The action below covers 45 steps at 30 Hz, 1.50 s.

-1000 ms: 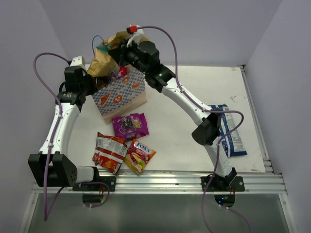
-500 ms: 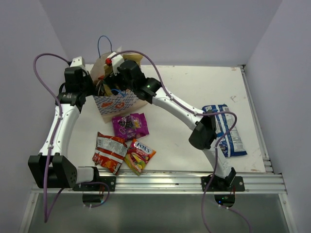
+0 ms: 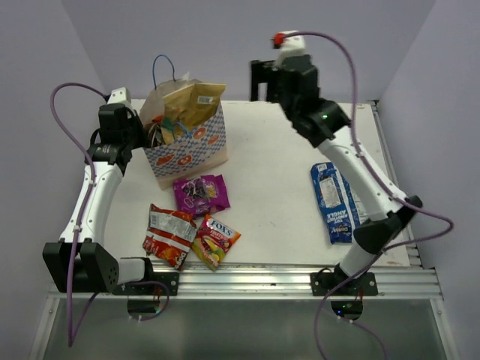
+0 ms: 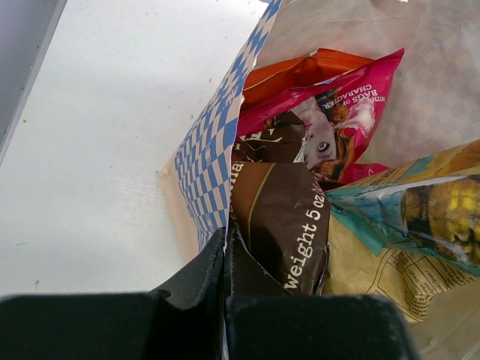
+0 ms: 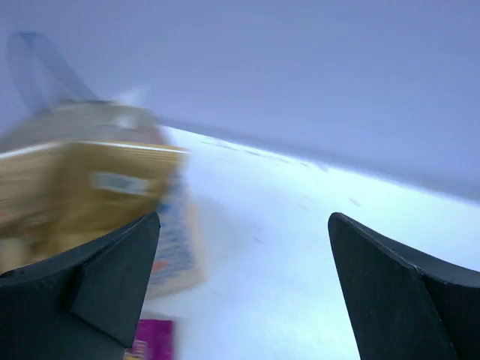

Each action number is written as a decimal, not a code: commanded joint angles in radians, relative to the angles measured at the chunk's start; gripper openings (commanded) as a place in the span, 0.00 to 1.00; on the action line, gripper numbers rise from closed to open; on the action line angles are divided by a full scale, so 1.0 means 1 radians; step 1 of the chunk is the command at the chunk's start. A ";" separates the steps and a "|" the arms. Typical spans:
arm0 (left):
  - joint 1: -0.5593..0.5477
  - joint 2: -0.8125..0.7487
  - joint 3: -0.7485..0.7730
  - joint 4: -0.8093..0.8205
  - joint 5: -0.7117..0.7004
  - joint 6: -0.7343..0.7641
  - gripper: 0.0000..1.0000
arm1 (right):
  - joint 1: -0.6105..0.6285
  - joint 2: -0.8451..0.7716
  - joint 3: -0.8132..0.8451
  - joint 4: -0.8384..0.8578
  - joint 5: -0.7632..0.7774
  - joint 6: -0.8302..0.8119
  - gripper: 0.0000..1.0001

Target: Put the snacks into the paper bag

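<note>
**Tabletop** (image 3: 285, 142): white; all the items below were carried on it.

**Paper bag** (image 3: 187, 154): stood upright at the far left, mouth open. A brown packet (image 4: 281, 217) and a pink packet (image 4: 330, 112) were seen inside. A tan packet (image 3: 193, 101) stood proud of the rim.

**Left fingers** (image 4: 195, 277): together, clamped on the bag's left rim, by which the bag was steadied.

**Right fingers** (image 5: 112, 277): spread wide, nothing between them. They were raised over the far middle of the tabletop, apart from the bag.

**Blue-white packet** (image 3: 332, 201): laid flat at the right, beside the right arm.

**Silver-red chips** (image 3: 169, 235): flat at the near left, touching the yellow-red candy (image 3: 215, 240).

**Purple packet** (image 3: 201, 193): flat, just in front of the bag.

**Step in hand**: judged to fall between packets, with four left loose.

**Next move**: the empty fingers would have to be lowered over a loose packet, probably the blue-white one nearest that arm, and closed on a crinkly edge. Little room was left beside the tan packet, so a steep entry would be called for.
</note>
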 commanded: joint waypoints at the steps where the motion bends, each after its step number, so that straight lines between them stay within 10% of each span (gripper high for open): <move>1: -0.006 -0.048 -0.001 0.077 0.024 0.006 0.00 | -0.194 -0.103 -0.269 -0.241 0.146 0.266 0.99; 10: -0.037 -0.041 -0.019 0.073 0.032 0.006 0.00 | -0.317 -0.101 -0.783 -0.401 0.111 0.512 0.99; 33: -0.045 -0.064 -0.027 0.065 -0.008 0.021 0.00 | -0.503 0.074 -0.961 -0.372 0.019 0.587 0.99; 36: -0.045 -0.064 -0.024 0.065 -0.008 0.023 0.00 | -0.509 0.099 -0.991 -0.344 -0.031 0.581 0.82; 39: -0.045 -0.064 -0.024 0.066 -0.011 0.024 0.00 | -0.509 0.071 -0.992 -0.335 -0.033 0.572 0.01; 45: -0.045 -0.056 -0.027 0.076 0.001 0.023 0.00 | -0.485 0.004 -0.778 -0.430 -0.010 0.462 0.00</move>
